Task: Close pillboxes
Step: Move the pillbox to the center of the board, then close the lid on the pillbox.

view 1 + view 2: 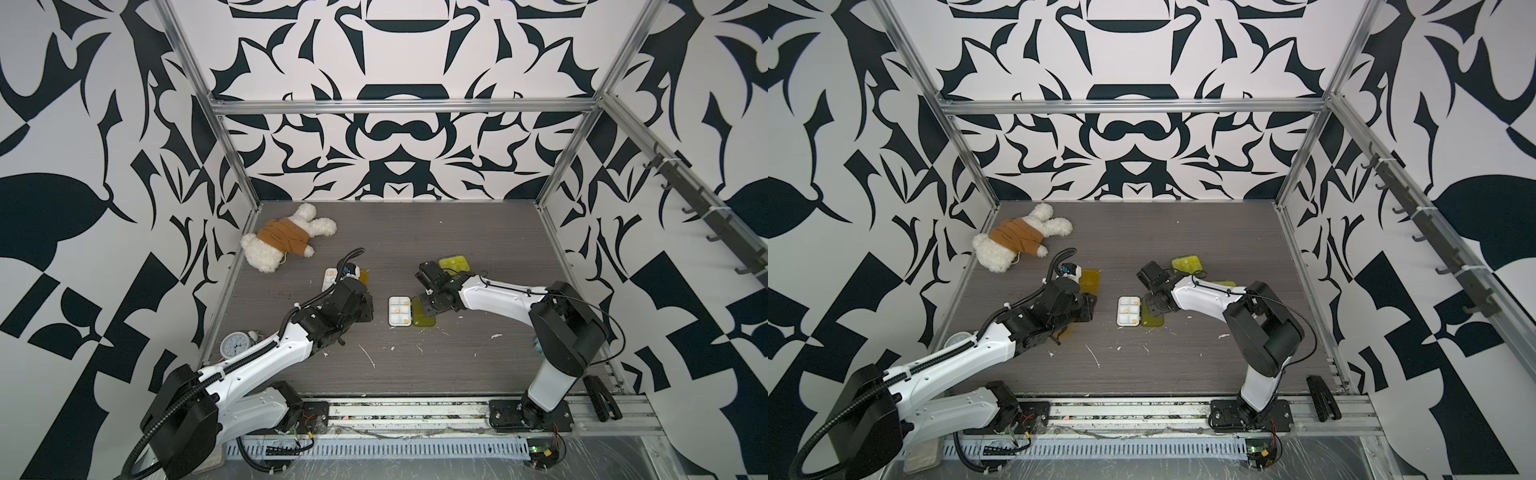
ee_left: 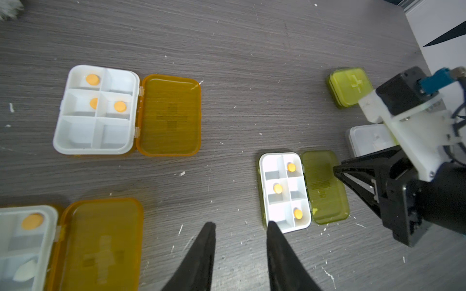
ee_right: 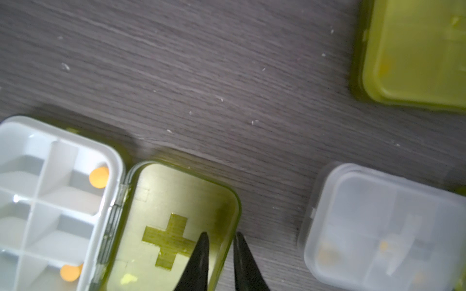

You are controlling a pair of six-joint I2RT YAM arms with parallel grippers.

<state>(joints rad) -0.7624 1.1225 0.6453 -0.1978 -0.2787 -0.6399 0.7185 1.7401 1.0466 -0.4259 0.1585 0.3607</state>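
White arms [image 1: 266,353], black joints [image 1: 332,316], corrugated cables [image 1: 349,252]

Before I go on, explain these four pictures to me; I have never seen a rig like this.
Two robot arms are mounted at the edge of a grey table, each ending in a two-fingered hand. Two pictures look down from overhead on the whole scene; the other two come from cameras on the arms' wrists. Two amber pillboxes and one yellow-green pillbox lie open, orange pills inside; a closed yellow-green pillbox and a clear pillbox lie nearby. A plush toy and a clock lie aside. The left hand is open and empty. The right hand sits at the free edge of the open green lid, fingers slightly apart; whether it grips I cannot tell.
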